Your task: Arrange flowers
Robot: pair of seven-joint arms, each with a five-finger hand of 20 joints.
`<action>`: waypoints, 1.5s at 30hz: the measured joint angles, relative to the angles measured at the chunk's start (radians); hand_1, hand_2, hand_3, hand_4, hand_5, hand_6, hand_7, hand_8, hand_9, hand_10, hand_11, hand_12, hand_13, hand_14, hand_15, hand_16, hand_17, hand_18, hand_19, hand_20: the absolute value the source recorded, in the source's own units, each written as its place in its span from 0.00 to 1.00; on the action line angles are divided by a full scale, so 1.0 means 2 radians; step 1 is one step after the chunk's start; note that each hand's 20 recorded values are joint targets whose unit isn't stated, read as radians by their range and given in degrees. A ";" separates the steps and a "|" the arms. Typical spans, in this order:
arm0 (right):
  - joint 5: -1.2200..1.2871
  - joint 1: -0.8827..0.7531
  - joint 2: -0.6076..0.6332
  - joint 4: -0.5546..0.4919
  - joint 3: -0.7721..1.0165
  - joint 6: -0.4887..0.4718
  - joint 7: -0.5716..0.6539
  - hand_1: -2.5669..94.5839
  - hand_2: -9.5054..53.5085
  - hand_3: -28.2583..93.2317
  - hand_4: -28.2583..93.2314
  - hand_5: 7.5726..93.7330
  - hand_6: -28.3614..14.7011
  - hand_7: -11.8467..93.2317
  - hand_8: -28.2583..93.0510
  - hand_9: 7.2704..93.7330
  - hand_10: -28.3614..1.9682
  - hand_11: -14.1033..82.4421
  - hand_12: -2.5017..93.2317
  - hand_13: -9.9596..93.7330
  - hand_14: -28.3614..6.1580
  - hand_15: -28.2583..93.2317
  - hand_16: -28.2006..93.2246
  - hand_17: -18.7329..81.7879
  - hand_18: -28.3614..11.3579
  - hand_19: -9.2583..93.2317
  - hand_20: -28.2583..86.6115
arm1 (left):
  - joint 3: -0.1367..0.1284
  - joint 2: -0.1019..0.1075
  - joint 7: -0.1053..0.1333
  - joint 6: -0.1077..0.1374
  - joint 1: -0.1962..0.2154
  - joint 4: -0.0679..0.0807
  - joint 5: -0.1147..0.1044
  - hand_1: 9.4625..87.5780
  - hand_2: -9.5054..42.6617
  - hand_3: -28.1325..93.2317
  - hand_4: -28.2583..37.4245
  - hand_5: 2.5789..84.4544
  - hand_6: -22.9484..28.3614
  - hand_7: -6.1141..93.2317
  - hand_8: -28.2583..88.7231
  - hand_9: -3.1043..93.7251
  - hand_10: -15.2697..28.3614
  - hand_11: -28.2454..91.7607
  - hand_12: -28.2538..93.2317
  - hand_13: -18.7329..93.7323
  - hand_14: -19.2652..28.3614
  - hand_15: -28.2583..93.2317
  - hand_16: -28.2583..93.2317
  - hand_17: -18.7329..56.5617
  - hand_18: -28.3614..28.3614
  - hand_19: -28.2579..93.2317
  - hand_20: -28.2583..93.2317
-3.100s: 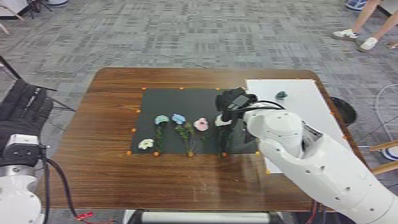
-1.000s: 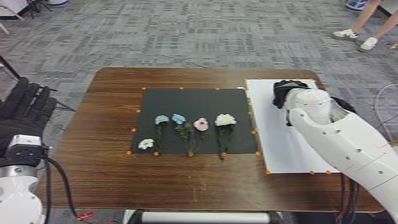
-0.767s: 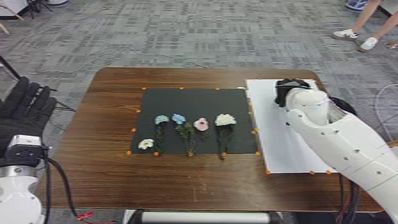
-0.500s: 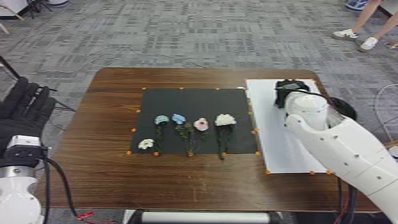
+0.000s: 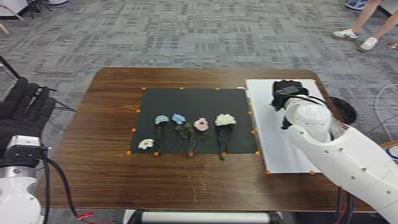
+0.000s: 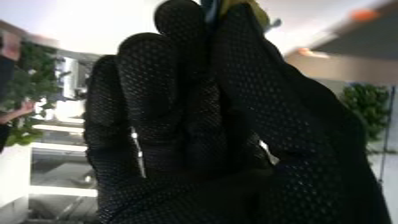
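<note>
Right robot hand [image 5: 289, 91] is hovering/resting over far part of white sheet [image 5: 277, 152], right side of bench [image 5: 93, 175]; can't tell if glove is touching sheet. In wrist view, R thumb + fingertips are pinching a small yellow/blue-green item [image 6: 260, 12]; can't ID it further, glove's hiding most of it. Left robot hand [image 5: 19, 122] is staying off bench's left side, open, fingers straight, gripping nothing.

Flowers are lying on black mat [image 5: 188, 101], approx mid-bench, just L of white sheet. Four are forming a row, heads pointing to far side, dark stems running to near side. L to R: teal flower [image 5: 161, 119], blue flower [image 5: 179, 118], pink flower [image 5: 201, 124], big white flower [image 5: 226, 119]. Teal/blue/pink are sitting fairly close, big white's a bit further R. Its stem is poking just past mat's near edge. Small white flower [image 5: 146, 143] is lying nearer the robot, by mat's near-L corner, L of teal's stem. Orange markers [image 5: 190, 154] are dotting mat + sheet edges.
</note>
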 measured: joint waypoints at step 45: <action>0.004 -0.129 0.012 -0.170 0.017 -0.018 -0.046 0.56 0.00 0.83 0.00 0.75 0.65 0.39 0.24 0.84 0.65 0.26 0.45 0.74 0.57 0.70 0.57 0.46 0.12 0.81 0.53 | -0.008 -0.005 0.001 0.003 0.008 -0.003 -0.002 0.17 0.44 0.83 0.00 0.47 0.57 0.16 0.17 0.37 0.66 0.38 0.32 0.37 0.67 0.41 0.21 0.19 0.69 0.39 0.33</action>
